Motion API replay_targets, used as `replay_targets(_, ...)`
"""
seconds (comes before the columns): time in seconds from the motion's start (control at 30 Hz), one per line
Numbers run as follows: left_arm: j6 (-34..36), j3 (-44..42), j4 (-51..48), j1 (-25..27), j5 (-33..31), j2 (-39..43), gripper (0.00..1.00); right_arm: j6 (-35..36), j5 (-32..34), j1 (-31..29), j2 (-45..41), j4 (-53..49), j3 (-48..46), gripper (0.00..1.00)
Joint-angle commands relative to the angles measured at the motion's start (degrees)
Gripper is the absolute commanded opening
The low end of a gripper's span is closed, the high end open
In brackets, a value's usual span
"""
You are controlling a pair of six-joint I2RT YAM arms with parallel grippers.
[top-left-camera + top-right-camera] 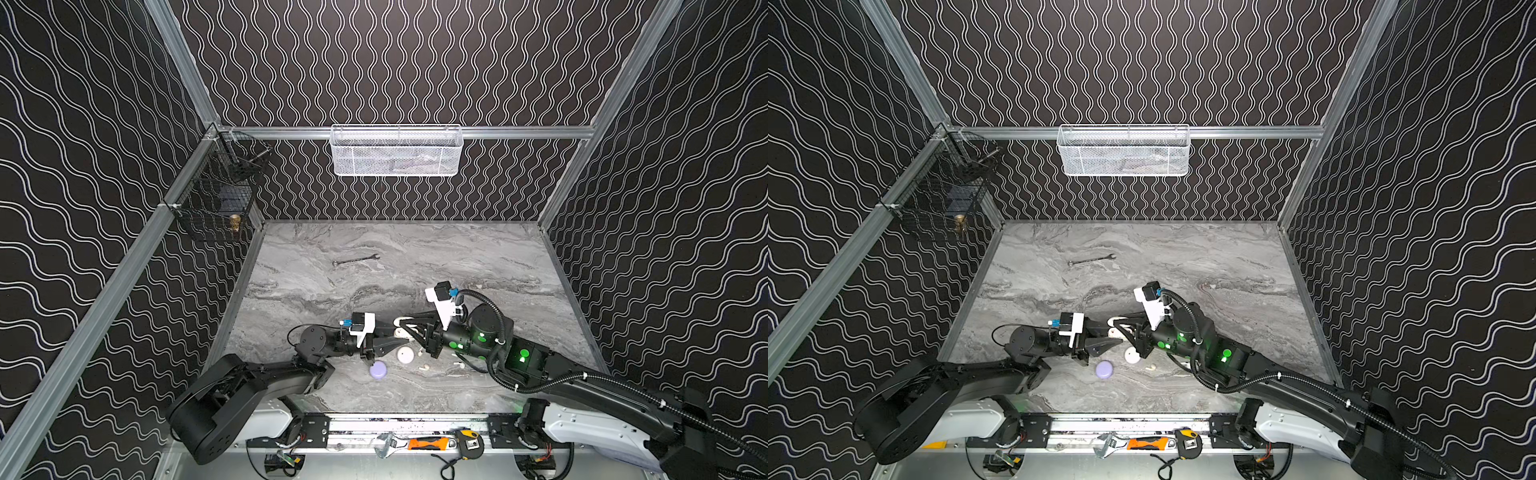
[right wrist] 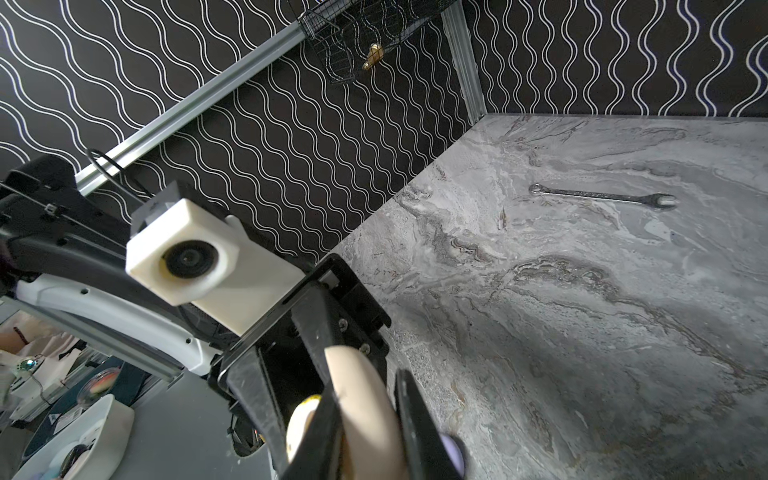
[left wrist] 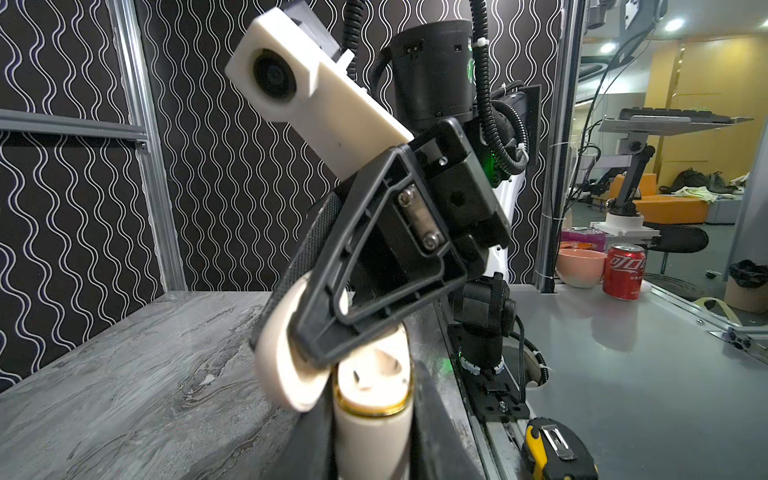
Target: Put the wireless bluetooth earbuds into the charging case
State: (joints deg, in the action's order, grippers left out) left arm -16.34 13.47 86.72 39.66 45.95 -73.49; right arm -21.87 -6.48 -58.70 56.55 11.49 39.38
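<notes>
- Mostly, the floor of the cell is taken up by a grey marble-patterned tabletop (image 1: 457,257). It is closed on three sides by black walls printed with white wavy lines and framed with aluminium rails.
- A white mesh basket (image 1: 397,151) is hung on the back rail, and a black wire basket (image 1: 216,195) is fixed at the left rear corner.
- A wrench (image 1: 356,260) is laid flat on the far half of the tabletop, well apart from both arms.
- Near the front middle, a cream charging case (image 3: 374,374) is clamped at its base by the left gripper (image 1: 405,341), whose jaws are closed tightly on it.
- The lid (image 2: 361,399) of this case is swung open and is pinched between the fingers of the right gripper (image 1: 405,324).
- A white round case (image 1: 405,355) and a lavender round case (image 1: 378,370) are placed just in front of the grippers.
- One loose earbud (image 1: 424,367) is seen on the marble just beside the white round case, and a second earbud (image 1: 457,363) is seen near the right arm.
- A tape measure (image 3: 557,453) is kept on the front rail.
</notes>
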Motion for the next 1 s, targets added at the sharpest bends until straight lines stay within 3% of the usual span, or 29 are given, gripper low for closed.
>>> replay_targets(0.0,-0.87,0.63,1.86,0.1,0.46,0.01,0.0,0.71,-0.14,-0.09,1.01,1.5,0.06,0.45)
replay_targets(0.2,-0.25,-0.5,1.79,0.03,-3.56,-0.68,0.0,0.52,1.08,-0.1,0.15,-0.65,1.41,0.58)
replay_targets(0.4,-1.06,-0.43,1.88,-1.14,-5.71,-3.81,0.0,-0.22,6.13,-0.04,-4.92,-5.16,2.16,0.65)
replay_targets(0.53,-0.96,-0.46,1.96,-1.55,-7.03,-5.1,0.0,-3.31,13.92,-0.06,-8.01,-11.87,3.74,0.66)
replay_targets(0.67,-0.3,-1.9,1.96,-1.92,-11.07,-4.78,0.0,-12.52,27.64,0.15,-7.27,-24.43,5.7,0.64)
replay_targets(0.73,0.23,-2.74,1.97,-2.17,-12.95,-4.41,0.0,-15.53,29.97,0.78,-4.9,-30.15,6.71,0.62)
replay_targets(0.83,0.62,-4.04,2.03,-2.47,-16.01,-3.68,0.0,-18.6,27.19,3.55,-0.32,-34.99,6.93,0.56)
replay_targets(0.97,0.55,-5.01,2.1,-3.0,-18.72,-2.89,0.0,-19.77,19.07,8.21,3.8,-32.22,2.9,0.5)
